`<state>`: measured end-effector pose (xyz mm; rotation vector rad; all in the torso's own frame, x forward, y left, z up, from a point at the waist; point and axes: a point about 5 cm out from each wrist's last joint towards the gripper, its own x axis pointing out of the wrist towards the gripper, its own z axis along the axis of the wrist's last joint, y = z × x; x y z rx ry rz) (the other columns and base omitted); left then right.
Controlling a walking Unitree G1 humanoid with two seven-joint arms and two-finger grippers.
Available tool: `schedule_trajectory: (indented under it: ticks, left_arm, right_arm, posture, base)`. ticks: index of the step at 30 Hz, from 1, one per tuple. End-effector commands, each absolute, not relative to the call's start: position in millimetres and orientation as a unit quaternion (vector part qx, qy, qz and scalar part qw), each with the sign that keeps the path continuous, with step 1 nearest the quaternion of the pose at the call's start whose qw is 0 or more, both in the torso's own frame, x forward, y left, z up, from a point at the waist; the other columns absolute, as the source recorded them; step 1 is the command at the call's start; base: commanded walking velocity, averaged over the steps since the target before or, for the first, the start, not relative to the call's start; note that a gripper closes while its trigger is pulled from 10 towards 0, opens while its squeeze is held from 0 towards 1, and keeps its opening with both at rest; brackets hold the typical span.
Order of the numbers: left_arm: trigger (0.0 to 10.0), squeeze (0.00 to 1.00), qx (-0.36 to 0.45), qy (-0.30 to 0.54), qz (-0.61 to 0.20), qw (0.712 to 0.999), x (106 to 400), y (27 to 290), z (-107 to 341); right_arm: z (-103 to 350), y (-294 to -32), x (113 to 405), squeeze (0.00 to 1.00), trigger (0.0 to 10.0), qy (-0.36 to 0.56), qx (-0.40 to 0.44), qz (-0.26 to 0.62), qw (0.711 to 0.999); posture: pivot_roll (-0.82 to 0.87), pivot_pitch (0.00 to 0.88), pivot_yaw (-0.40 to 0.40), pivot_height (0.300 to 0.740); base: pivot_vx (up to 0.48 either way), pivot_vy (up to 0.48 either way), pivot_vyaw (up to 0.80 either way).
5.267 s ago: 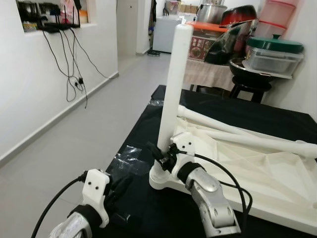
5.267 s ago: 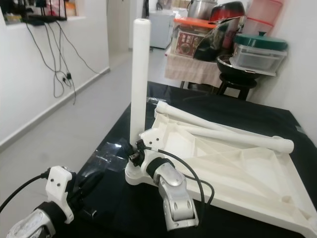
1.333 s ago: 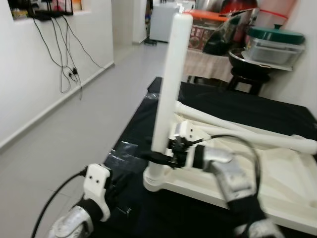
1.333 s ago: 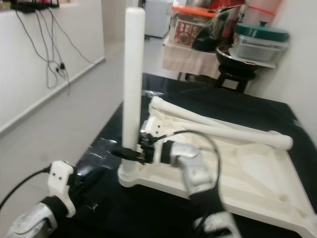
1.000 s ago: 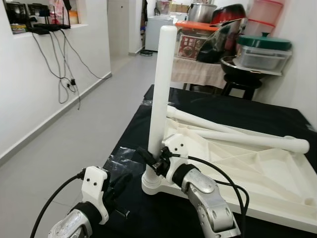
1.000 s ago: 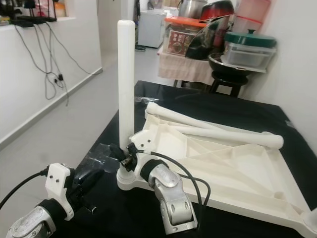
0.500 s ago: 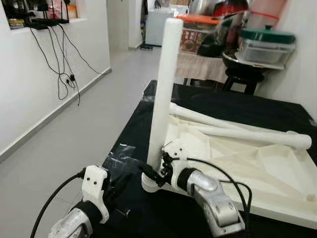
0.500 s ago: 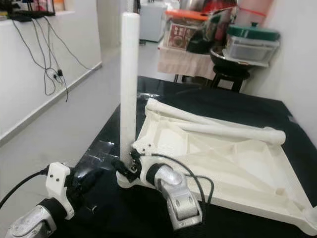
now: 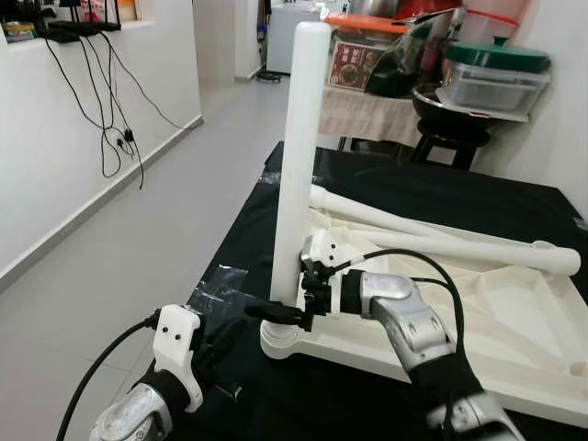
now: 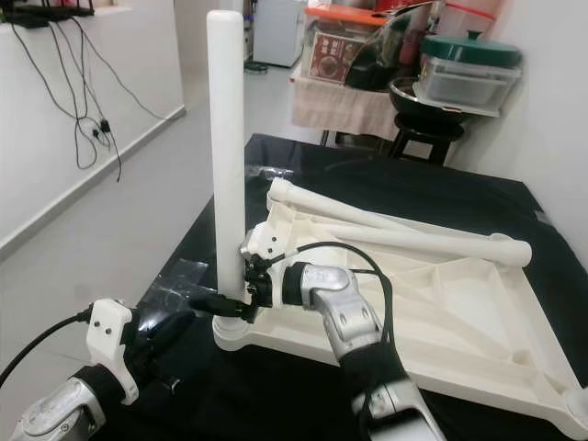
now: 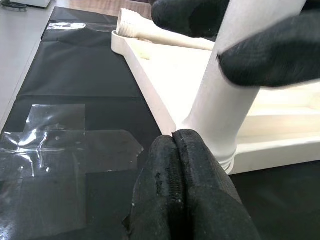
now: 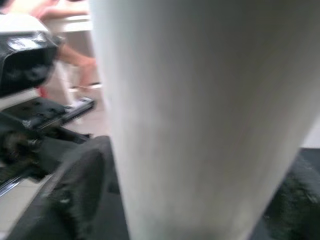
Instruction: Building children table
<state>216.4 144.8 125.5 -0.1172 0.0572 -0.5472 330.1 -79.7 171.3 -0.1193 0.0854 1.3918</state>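
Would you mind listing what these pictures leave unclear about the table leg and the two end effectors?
- Upright leg: its joint with the tabletop sits behind the right end effector in the eye views, so how fully it is seated is unclear.
- Right wrist view: blurred, though a finger shows on each side of the leg.
- Left end effector: its arm is cut off by the lower edge of the eye views.

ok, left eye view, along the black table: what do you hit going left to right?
Left gripper → upright white table leg, right gripper closed on its base → upturned white tabletop → thick end of the loose leg lying on it.
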Motion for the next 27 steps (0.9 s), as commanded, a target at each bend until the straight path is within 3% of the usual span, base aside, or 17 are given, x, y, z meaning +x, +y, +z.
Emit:
schedule_trajectory:
  ticks: [1,13,17,19,20,21,22,24,27]
  left_arm:
    - [10.0,0.0,-0.057,0.032,-0.27,0.961,215.8,142.4,123.0]
    - [10.0,0.0,-0.059,0.032,-0.271,0.96,214.5,141.4,123.0]
    - [10.0,0.0,-0.06,0.033,-0.273,0.96,213.7,141.3,123.4]
    - [10.0,0.0,-0.061,0.033,-0.274,0.959,212.3,141.6,123.7]
    - [10.0,0.0,-0.061,0.034,-0.275,0.959,211.2,142.6,123.8]
    - [10.0,0.0,-0.06,0.034,-0.275,0.959,210.4,143.5,123.9]
    - [10.0,0.0,-0.06,0.034,-0.275,0.959,210.4,143.5,123.9]
    - [10.0,0.0,-0.06,0.035,-0.276,0.959,209.5,144.7,124.9]
    - [10.0,0.0,-0.059,0.036,-0.275,0.959,209.6,145.6,124.7]
  right_arm:
    - [170.3,-80.0,331.1,0.0,0.0,0.044,-0.05,0.661,0.747]
    - [164.3,-99.5,335.3,0.0,0.0,0.04,-0.056,0.638,0.767]
    - [157.9,-110.6,332.7,0.0,0.0,0.048,-0.076,0.602,0.794]
    - [153.0,-119.1,323.6,0.0,0.0,0.047,-0.078,0.559,0.825]
    - [147.8,-112.9,326.1,0.0,0.0,0.039,-0.066,0.441,0.894]
    - [144.7,-111.0,327.1,0.0,0.0,0.036,-0.057,0.347,0.935]
    - [144.7,-111.0,327.1,0.0,0.0,0.036,-0.057,0.347,0.935]
    - [117.3,-83.7,290.8,0.0,0.0,0.094,0.001,0.261,0.961]
    - [113.4,-74.4,282.7,0.0,0.0,0.107,-0.012,0.276,0.955]
  posture:
    - [0.13,0.0,-0.117,0.74]
    - [0.12,0.0,-0.11,0.74]
    - [0.11,0.0,-0.104,0.74]
    - [0.11,0.0,-0.107,0.74]
    - [0.1,0.0,-0.118,0.74]
    - [0.1,0.0,-0.118,0.74]
    - [0.1,0.0,-0.118,0.74]
    - [0.1,0.0,-0.11,0.74]
    - [0.09,0.0,-0.098,0.74]
  base:
    - [0.0,0.0,0.0]
    - [0.0,0.0,0.0]
    - [0.0,0.0,0.0]
    - [0.0,0.0,0.0]
    - [0.0,0.0,0.0]
    - [0.0,0.0,0.0]
    - [0.0,0.0,0.0]
    - [0.0,0.0,0.0]
    - [0.0,0.0,0.0]
